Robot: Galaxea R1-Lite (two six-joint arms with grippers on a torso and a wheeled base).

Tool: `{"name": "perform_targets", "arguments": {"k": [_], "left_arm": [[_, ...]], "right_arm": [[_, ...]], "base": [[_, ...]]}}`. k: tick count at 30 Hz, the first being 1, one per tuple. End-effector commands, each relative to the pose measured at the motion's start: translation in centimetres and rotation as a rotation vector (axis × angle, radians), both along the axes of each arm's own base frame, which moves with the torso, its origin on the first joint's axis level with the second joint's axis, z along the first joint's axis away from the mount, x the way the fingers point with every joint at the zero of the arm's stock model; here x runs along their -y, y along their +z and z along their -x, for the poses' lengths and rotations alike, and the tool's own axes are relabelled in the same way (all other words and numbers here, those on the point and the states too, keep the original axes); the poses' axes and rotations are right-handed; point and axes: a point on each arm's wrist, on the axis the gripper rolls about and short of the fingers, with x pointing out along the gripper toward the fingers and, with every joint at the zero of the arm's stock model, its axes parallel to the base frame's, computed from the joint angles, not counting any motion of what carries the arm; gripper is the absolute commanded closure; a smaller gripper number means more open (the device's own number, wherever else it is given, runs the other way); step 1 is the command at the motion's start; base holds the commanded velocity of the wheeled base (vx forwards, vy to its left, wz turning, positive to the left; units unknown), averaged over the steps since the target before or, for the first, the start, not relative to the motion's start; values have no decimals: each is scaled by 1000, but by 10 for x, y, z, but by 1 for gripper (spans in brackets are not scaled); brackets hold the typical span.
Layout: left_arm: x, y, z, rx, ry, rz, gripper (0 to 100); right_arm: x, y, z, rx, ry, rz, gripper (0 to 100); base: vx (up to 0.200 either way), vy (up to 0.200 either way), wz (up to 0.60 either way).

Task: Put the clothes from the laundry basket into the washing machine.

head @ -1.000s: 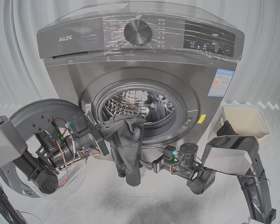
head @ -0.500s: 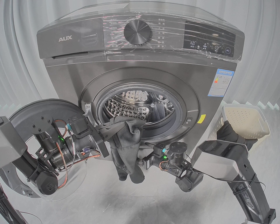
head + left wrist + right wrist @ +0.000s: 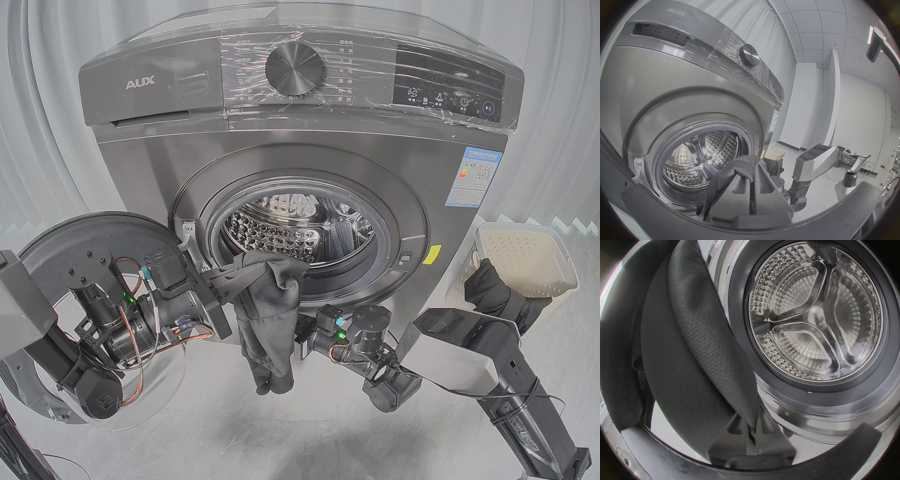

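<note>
Since a second ago your right arm has swung in from the 3 o'clock side, and the right gripper (image 3: 301, 342) now sits against the hanging cloth, whose tail has bunched up a little.

The dark garment (image 3: 272, 312) hangs from the left gripper in front of the drum (image 3: 300, 219), at about 7 o'clock on the opening, with all of it still dangling outside. The left gripper (image 3: 256, 273) sits at the garment's 10 o'clock, fingers pressed together on the upper fold. The right gripper is at its 4 o'clock and, in the right wrist view, appears pinched on a lower fold.

To do this step well, I'd judge you should lift the lower fold up and inward with the right arm while the left carries the top in, so nothing trails over the door seal. Let go only once the bulk is past the lip.

The washing machine (image 3: 156, 156) has its door (image 3: 62, 250) swung open at 9 o'clock. The laundry basket (image 3: 531, 250) stands at 3 o'clock, another dark cloth (image 3: 494, 290) hanging over its near edge.
</note>
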Motion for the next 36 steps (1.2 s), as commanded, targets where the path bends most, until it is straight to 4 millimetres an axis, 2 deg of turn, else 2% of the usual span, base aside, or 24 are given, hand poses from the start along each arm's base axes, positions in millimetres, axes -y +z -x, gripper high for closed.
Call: {"name": "perform_targets", "arguments": {"k": [1, 5, 10, 11, 12, 14, 18, 19, 20, 23, 25, 26, 28, 31, 36], "left_arm": [[-3, -2, 1, -12, 7, -4, 100], [-6, -3, 1, -16, 19, -4, 100], [-14, -1, 3, -17, 39, -3, 100], [-14, -1, 3, -17, 39, -3, 100], [-18, 1, 7, -17, 50, -1, 100], [-24, 0, 10, -20, 67, -5, 100], [-34, 1, 12, -27, 97, -3, 100], [-34, 1, 12, -27, 97, -3, 100], [-38, 2, 10, -24, 115, 0, 100], [-40, 4, 8, -10, 127, -2, 100], [-42, 9, 5, 3, 142, 14, 100], [-42, 9, 5, 3, 142, 14, 100], [-46, 12, 3, 18, 159, 18, 100], [-48, 18, 3, 42, 168, 27, 100], [-51, 29, 9, 77, 174, 42, 100]], "right_arm": [[16, 0, 4, -17, -22, 12, 100], [44, 27, 9, -24, -68, 13, 100], [84, 71, 20, -20, -131, 9, 100], [84, 71, 20, -20, -131, 9, 100], [98, 85, 31, -28, -144, 14, 100], [110, 97, 48, -45, -143, 24, 100], [126, 115, 74, -59, -144, 29, 100], [126, 115, 74, -59, -144, 29, 100], [131, 125, 86, -52, -134, 22, 100], [137, 133, 96, -36, -132, 9, 100], [146, 138, 109, -44, -138, 7, 100], [146, 138, 110, -46, -138, 7, 100], [154, 135, 124, -81, -140, 25, 100], [156, 137, 127, -85, -149, 21, 100], [167, 156, 127, -39, -182, -34, 100]], "base": [[0, 0, 0], [0, 0, 0], [0, 0, 0], [0, 0, 0], [0, 0, 0], [0, 0, 0], [0, 0, 0], [0, 0, 0], [0, 0, 0], [0, 0, 0], [0, 0, 0], [0, 0, 0], [0, 0, 0], [0, 0, 0], [0, 0, 0]]}}
